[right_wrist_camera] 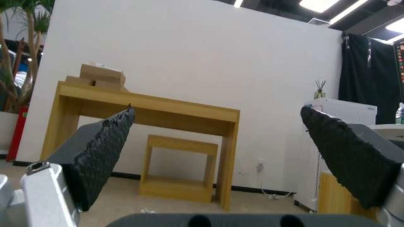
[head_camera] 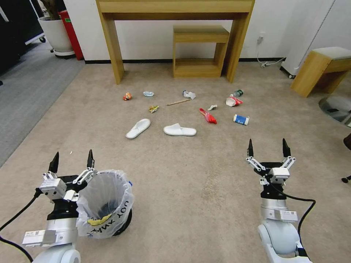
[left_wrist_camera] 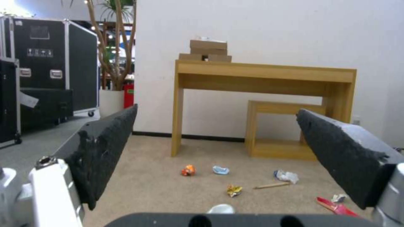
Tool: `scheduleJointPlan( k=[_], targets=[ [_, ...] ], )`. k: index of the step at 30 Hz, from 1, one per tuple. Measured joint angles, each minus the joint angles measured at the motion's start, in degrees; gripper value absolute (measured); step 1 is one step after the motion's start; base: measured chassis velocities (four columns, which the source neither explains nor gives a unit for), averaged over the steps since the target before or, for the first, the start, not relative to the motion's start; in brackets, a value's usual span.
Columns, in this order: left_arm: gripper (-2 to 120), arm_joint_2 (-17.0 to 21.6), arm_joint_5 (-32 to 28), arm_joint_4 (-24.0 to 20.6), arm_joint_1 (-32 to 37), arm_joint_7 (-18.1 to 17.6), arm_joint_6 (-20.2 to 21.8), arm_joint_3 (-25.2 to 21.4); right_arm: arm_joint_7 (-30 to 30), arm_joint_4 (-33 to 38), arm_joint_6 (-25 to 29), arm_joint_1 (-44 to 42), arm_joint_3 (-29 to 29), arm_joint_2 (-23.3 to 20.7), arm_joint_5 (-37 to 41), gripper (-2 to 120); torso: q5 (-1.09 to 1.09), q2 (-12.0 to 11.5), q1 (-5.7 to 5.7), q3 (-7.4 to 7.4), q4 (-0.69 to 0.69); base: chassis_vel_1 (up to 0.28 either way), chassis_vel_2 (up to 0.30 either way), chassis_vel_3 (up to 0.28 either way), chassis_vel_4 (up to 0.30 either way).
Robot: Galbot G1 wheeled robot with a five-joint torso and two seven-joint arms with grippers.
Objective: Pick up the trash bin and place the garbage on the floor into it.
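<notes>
Head view: trash bin (head_camera: 106, 204) stands on the floor (head_camera: 190, 182) just beside the left gripper (head_camera: 72, 160), whose jaws are spread wide and hold nothing. Right gripper (head_camera: 267, 148) hangs at the right, jaws also wide, idle. Garbage (head_camera: 179, 129) lies scattered well ahead, in front of the wooden table (head_camera: 175, 11). Judged step: bin pickup not yet done. Next move likely calls for bringing the left jaws over the bin rim and closing on it.

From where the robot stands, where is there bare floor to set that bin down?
Bare carpet stretches between the trash bin and right gripper, up to the slippers. Beyond them, toward the desk, litter crowds the floor.
</notes>
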Motion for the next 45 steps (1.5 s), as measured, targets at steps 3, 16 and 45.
scheduleJointPlan(
  k=[3, 16, 45],
  targets=[
    [100, 0.03, -0.01, -0.17, 0.06, 0.08, 0.00, 0.03, -0.02, 0.00, 0.01, 0.00, 0.00, 0.00, 0.00, 100, 0.00, 0.00, 0.00, 0.00, 0.00, 0.000, 0.000, 0.000, 0.000],
    [100, 0.25, -0.70, -0.26, -0.20, 0.10, -0.01, 0.08, -0.04, -0.19, 0.09, 0.20, 0.20, 0.07, -0.27, 100, 0.00, 0.00, 0.00, 0.00, 0.00, 0.000, 0.000, 0.000, 0.000],
    [100, 0.32, -1.92, 0.11, -0.67, 0.54, -0.01, 0.27, -0.71, -1.53, 0.19, 1.07, -0.37, 0.37, -0.98, 100, 0.00, 0.00, 0.00, 0.00, -0.01, 0.035, 0.036, -0.031, -0.034]
  ],
)
